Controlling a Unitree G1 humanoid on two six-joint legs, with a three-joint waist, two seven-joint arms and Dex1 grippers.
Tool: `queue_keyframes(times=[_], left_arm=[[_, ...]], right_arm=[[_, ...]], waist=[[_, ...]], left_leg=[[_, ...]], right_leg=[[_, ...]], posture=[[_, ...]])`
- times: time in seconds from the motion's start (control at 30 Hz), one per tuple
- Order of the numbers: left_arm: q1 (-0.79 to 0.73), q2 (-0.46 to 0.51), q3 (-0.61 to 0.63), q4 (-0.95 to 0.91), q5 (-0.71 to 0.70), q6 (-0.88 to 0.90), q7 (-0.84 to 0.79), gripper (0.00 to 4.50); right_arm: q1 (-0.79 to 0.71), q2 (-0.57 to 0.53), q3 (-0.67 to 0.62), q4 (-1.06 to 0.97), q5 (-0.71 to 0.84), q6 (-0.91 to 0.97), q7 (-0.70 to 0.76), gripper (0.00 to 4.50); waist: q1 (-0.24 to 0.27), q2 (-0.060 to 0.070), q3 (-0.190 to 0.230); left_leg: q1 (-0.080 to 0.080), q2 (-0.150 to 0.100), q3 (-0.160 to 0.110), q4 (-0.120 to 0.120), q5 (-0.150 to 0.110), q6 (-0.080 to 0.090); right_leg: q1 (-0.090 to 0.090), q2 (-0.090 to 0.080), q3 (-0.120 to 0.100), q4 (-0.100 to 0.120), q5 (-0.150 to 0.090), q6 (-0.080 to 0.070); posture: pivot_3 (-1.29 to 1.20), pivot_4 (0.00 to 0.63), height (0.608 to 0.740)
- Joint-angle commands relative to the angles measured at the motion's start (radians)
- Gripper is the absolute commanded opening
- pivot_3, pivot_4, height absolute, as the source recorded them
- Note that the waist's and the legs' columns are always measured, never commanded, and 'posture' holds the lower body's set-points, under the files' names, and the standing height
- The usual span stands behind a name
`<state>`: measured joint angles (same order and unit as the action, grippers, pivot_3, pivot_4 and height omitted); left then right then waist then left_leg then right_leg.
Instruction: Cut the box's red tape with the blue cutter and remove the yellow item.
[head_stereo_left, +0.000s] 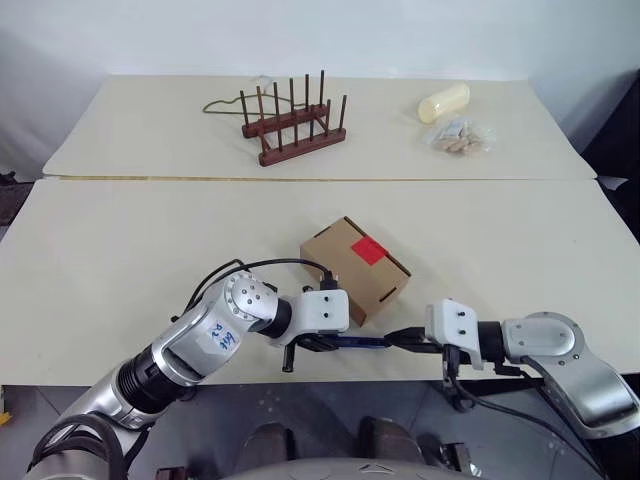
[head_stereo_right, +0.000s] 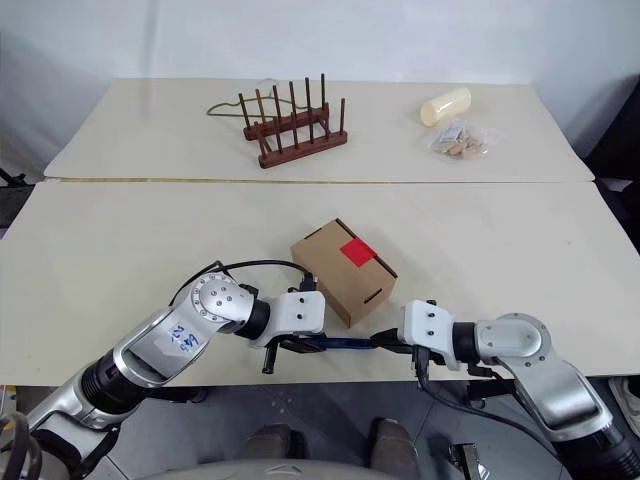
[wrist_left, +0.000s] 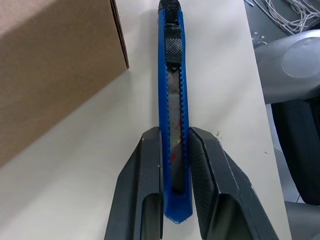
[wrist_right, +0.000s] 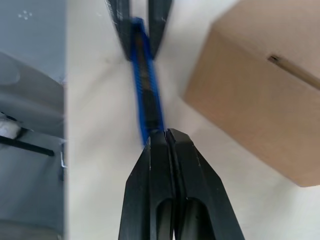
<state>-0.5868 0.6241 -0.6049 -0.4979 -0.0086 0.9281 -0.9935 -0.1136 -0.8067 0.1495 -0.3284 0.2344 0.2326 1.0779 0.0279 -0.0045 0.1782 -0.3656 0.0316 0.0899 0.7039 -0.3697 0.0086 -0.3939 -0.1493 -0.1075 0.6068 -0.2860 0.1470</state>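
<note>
Near your table's (head_stereo_left: 120, 260) front edge, the slim blue pen-shaped cutter (head_stereo_left: 362, 342) lies level between both grippers. Your left gripper (wrist_left: 175, 165) clamps its blade end; your right gripper (wrist_right: 166, 145) is pinched closed on the other end. Small brown cardboard box (head_stereo_left: 352, 268) sits just beside the cutter at 12 o'clock, its bright red tape square (head_stereo_left: 369, 249) intact on top.

Two cream tables (head_stereo_left: 120, 250) stand end to end, bearing one brown cardboard box (head_stereo_left: 345, 262) with one red tape (head_stereo_left: 369, 249) patch, one blue cutter (wrist_left: 173, 115), one wooden peg rack (head_stereo_left: 292, 125), one pale cylinder (head_stereo_left: 443, 101) and one clear bag (head_stereo_left: 461, 137) of small pieces.
</note>
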Motion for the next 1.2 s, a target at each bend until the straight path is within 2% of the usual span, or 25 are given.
queue_keyframes(times=[0.03,0.33,0.6,0.83,1.2], left_arm=[[0.046,0.019,-0.058,-0.002,-0.014,0.049,-0.001,0.42],[0.052,0.026,-0.053,-0.018,-0.036,0.076,0.019,0.42],[0.047,0.038,-0.051,-0.025,-0.053,0.09,0.03,0.42],[0.039,0.04,-0.056,-0.015,-0.057,0.08,0.036,0.42],[0.036,0.046,-0.056,-0.017,-0.063,0.082,0.04,0.42]], right_arm=[[-0.013,0.016,0.023,0.017,-0.012,-0.023,0.007,0.04],[-0.012,0.041,0.052,0.043,-0.021,-0.067,0.021,0.04],[-0.022,0.062,0.006,0.135,0.01,-0.241,0.071,0.04],[-0.035,0.025,-0.006,0.19,-0.011,-0.27,0.11,0.04],[-0.036,0.049,0.026,0.225,-0.022,-0.349,0.16,0.04]], waist=[[-0.002,0.0,0.0],[-0.002,0.0,-0.001],[-0.003,0.0,-0.001],[-0.003,0.0,-0.001],[-0.003,0.0,-0.001]], left_leg=[[0.0,0.0,0.0,0.0,0.0,0.0],[0.0,0.0,0.0,0.0,0.0,0.0],[0.001,0.0,0.0,0.0,0.0,0.0],[0.001,0.0,0.0,0.0,0.0,0.0],[0.001,0.0,0.0,0.0,0.0,0.0]], right_leg=[[0.0,0.0,0.0,0.0,0.0,0.0],[0.0,0.0,0.0,0.0,0.0,0.0],[0.0,0.0,0.0,0.0,0.0,0.0],[0.0,0.0,0.0,0.0,0.0,0.0],[0.0,0.0,0.0,0.0,0.0,0.0]], posture=[[0.0,0.15,0.74],[0.0,0.15,0.74],[0.0,0.15,0.74],[0.0,0.15,0.74],[0.0,0.15,0.74]])
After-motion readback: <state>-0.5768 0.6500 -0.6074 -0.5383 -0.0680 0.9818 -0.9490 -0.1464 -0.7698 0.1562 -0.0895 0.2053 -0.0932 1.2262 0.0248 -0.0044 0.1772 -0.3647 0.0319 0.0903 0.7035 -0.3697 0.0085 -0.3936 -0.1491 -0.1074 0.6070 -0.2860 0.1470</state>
